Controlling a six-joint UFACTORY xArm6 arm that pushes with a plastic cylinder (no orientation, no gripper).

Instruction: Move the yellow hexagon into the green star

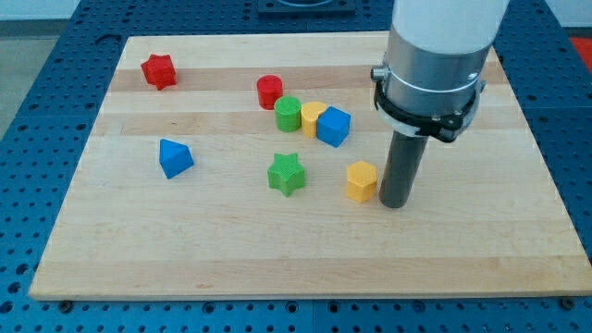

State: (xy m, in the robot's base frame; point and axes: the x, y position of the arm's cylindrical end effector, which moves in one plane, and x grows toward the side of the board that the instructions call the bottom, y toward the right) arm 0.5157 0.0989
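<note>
The yellow hexagon point(362, 180) lies on the wooden board right of centre. The green star point(287, 173) lies to its left, with a gap of about one block width between them. My tip point(396, 203) rests on the board just right of the yellow hexagon, close to or touching its right side. The rod rises from there to the arm's white body at the view's top right.
A green cylinder point(288, 113), a yellow block point(312, 117) and a blue cube point(334, 126) sit in a row above the star and hexagon. A red cylinder point(269, 91), a red star point(159, 70) and a blue triangular block point(173, 157) lie farther left.
</note>
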